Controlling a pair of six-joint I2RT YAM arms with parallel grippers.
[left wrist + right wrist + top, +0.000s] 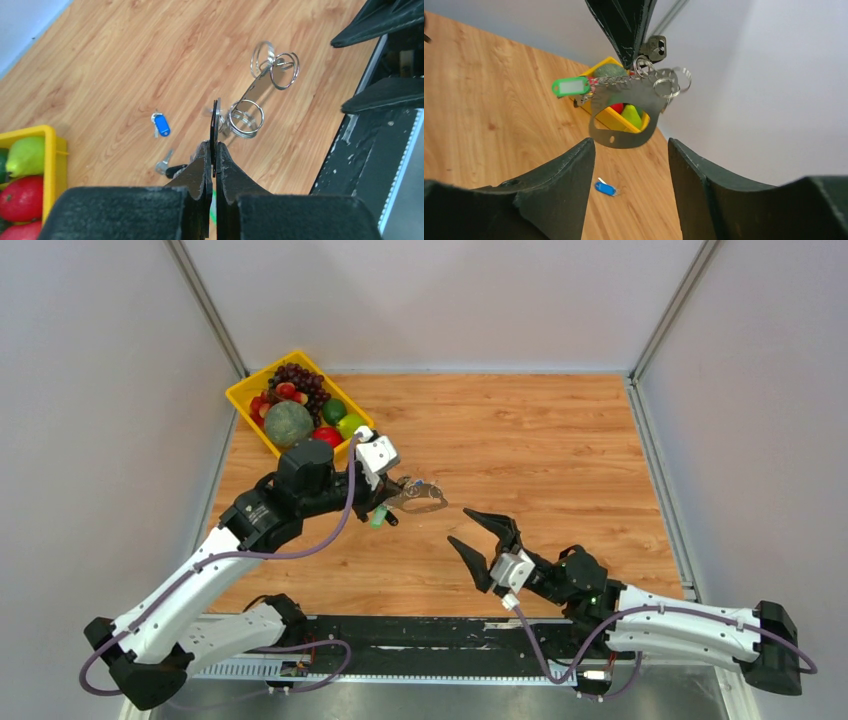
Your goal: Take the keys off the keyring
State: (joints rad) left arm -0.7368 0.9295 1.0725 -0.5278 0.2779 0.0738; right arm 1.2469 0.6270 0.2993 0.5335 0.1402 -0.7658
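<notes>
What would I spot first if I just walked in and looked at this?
Probably the shiny key bunch hanging in the air, pinched in the left end effector above the wooden table, with a green tag sticking out. Next, the right end effector near it, open wide and empty. Then the yellow basket of bright fruit in the far left corner.

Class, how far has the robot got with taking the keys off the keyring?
Done: a blue-tagged key and a black-headed key lie loose on the table. In hand: the left gripper is shut on the keyring bunch, in the air; the right gripper stands open, facing it. Left: a green tag and a key hang on it.
</notes>
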